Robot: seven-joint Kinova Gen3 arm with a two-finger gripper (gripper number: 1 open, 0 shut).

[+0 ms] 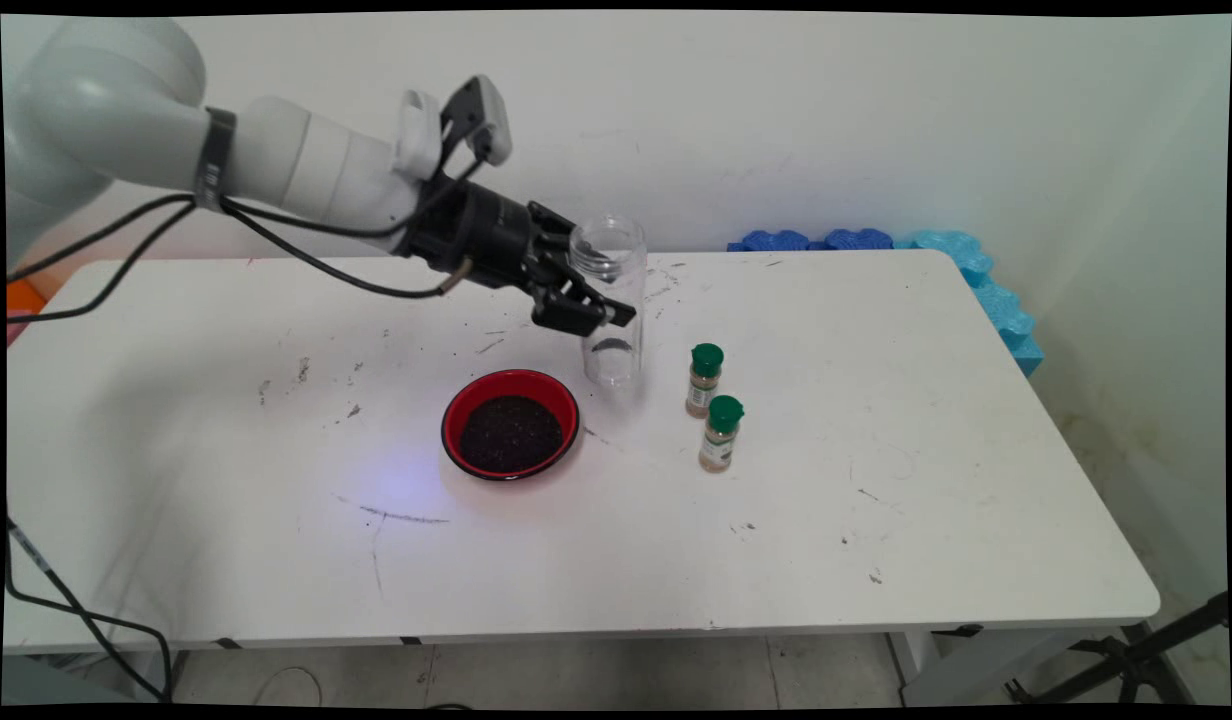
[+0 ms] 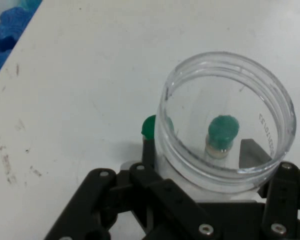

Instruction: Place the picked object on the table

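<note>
Where the hand view looks along the black linkage, the gripper (image 2: 217, 165) is closed on a clear plastic jar (image 2: 225, 120), its open mouth facing the camera and filling the space between the 2 fingers. The fingertips themselves are hidden behind the jar's wall. Through the clear plastic, 1 green-capped spice bottle (image 2: 222, 132) shows beyond the jar's bottom, and a second green cap (image 2: 150, 127) peeks out just past the jar's left edge; their labels cannot be read.

In the main view the gripper (image 1: 601, 310) holds the jar (image 1: 608, 300) by its middle, roughly upright with its mouth leaning slightly toward the arm. A thin dark reflection sits low inside it. Whether its base touches the white table (image 1: 876, 520) or hangs just above cannot be told.

Only the main view shows the red bowl (image 1: 511, 422) of dark grains, lying below the gripper and on the near side of the jar. Past the jar, away from the arm, the 2 spice bottles (image 1: 704, 380) (image 1: 721, 433) stand upright side by side. Farther off, blue foam pieces (image 1: 936, 250) line the wall at the table's far edge.
</note>
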